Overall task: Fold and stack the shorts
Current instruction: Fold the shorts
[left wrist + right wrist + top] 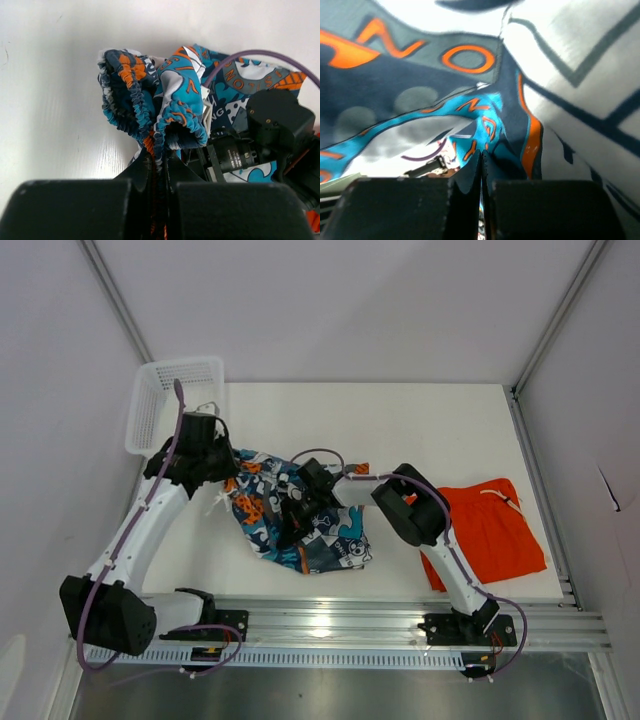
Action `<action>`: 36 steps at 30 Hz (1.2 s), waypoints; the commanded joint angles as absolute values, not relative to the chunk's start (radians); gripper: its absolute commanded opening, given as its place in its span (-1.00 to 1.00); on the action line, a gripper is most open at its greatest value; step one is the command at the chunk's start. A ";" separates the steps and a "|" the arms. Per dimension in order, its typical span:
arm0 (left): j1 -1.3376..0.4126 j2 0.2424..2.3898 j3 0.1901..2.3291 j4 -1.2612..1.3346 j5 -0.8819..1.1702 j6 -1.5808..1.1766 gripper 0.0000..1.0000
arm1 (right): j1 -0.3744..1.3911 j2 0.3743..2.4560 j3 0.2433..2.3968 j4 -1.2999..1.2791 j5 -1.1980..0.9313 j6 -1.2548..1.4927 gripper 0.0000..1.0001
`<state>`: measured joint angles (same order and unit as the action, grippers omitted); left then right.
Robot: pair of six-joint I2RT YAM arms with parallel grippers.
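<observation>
The patterned shorts (255, 515) lie bunched in the middle of the surface (400, 420), with the orange shorts (495, 530) flat at the right. The cloth looks soft and light — it will sag and slide, so the elastic waistband (125, 95) is the best hold. The left fingers (136, 176) are clenched on that waistband, the right fingers (465, 177) on a fold. Only letter fragments can be read — "SILON", no brand.

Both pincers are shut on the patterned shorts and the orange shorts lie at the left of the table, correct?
Not quite. The orange shorts lie at the right of the table, not the left; the top external view shows it. The rest holds: the left pincer and the right pincer are each shut on the patterned shorts.
</observation>
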<state>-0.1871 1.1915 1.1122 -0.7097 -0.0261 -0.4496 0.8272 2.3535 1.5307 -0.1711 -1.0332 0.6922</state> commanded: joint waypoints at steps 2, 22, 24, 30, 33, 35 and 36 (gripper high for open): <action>-0.277 1.244 1.186 -0.742 -0.098 -0.416 -0.90 | 0.808 2.405 1.548 -0.151 -1.091 0.802 -1.00; -0.623 1.357 1.371 -0.867 -0.380 -0.463 -0.87 | 0.865 2.431 1.443 0.413 -0.968 1.324 -1.00; -0.644 1.368 1.390 -0.884 -0.394 -0.465 -0.87 | 0.867 2.427 1.463 0.336 -0.956 1.280 -0.99; -0.672 1.420 1.439 -0.910 -0.426 -0.459 -0.86 | 0.864 2.419 1.491 0.386 -0.959 1.324 -0.98; -0.672 1.433 1.437 -0.920 -0.454 -0.457 -0.86 | 0.838 2.366 1.460 0.437 -0.963 1.336 -0.85; -0.672 1.433 1.434 -0.922 -0.472 -0.462 -0.86 | 0.816 2.304 1.469 0.340 -0.953 1.287 -0.70; -0.672 1.428 1.430 -0.920 -0.472 -0.465 -0.87 | 0.799 2.258 1.474 0.236 -0.924 1.220 -0.58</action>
